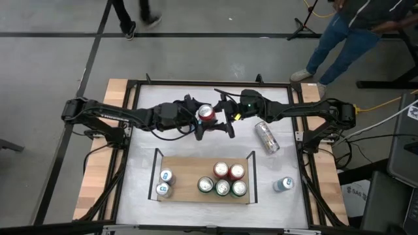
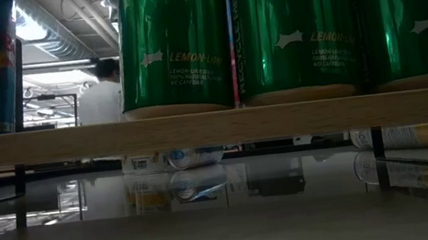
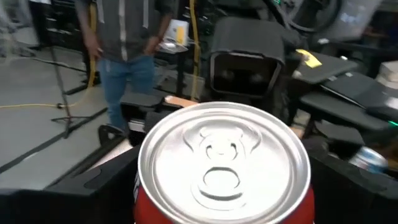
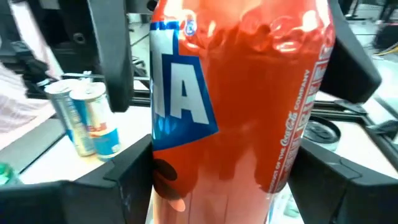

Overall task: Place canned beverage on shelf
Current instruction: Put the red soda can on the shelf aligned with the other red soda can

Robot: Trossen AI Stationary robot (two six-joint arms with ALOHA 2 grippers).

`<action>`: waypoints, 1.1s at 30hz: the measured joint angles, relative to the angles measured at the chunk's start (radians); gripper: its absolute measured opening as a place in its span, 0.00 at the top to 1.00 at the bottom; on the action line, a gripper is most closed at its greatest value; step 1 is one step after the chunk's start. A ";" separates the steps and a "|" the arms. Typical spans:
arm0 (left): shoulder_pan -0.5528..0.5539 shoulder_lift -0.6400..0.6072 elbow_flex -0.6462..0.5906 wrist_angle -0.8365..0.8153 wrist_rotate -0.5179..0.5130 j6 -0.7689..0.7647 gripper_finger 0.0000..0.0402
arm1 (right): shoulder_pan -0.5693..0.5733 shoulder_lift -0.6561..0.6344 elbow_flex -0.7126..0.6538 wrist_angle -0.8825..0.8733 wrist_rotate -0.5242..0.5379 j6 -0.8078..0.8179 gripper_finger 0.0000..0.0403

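Note:
A red can (image 1: 206, 113) hangs upright over the middle of the table's far half, with both grippers at it. My right gripper (image 1: 222, 116) comes from the table's right and is shut on it. My left gripper (image 1: 199, 117) comes from the left and is open. Its fingers (image 4: 111, 56) stand on either side of the can's upper part, and a gap shows beside one finger. The left wrist view looks onto the can's silver top (image 3: 224, 162). The shelf (image 1: 189, 166), a wooden board at the near middle, carries several upright cans. My right gripper pinches the red can's side wall (image 4: 168, 168) between its two fingers, one on each side. The fingers come level from the table's right and lie across the can. The can stands upright in the hold, lifted clear of the table.
On the shelf stand two blue-and-silver cans (image 1: 164, 183), two red cans (image 1: 228, 171) and three green cans (image 1: 223, 188). A silver can (image 1: 266, 137) lies on the table at the right. A blue can (image 1: 283, 185) stands beside the shelf. A person (image 1: 346, 32) stands beyond the far edge.

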 joint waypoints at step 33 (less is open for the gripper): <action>-0.071 -0.002 -0.001 -0.029 0.045 0.025 0.11 | 0.000 0.000 0.000 -0.056 -0.180 -0.026 0.29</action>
